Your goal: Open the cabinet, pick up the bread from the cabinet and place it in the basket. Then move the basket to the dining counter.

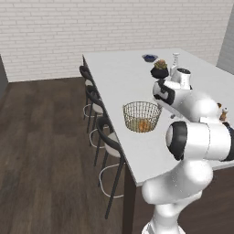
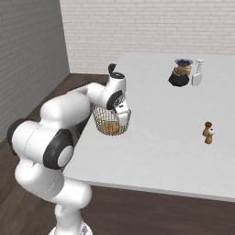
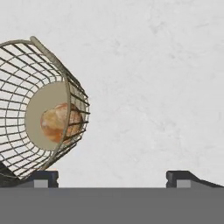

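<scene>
Hand view, basket (image 3: 43, 109) left of open end effector (image 3: 113, 177), holding bread (image 3: 59, 123)

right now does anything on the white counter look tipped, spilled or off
Nothing stands out. The round pale wire-mesh basket stands upright on the long white dining counter, with the golden-brown bread roll inside on its beige base. The open gripper sits just beside the basket.

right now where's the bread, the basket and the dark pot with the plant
bread (image 3: 60, 122), hand view, on the roll's rounded top inside the basket
basket (image 1: 141, 106), left base view, on the far side of its wire rim
dark pot (image 2: 178, 80), right base view, on its dark body below the plant
</scene>
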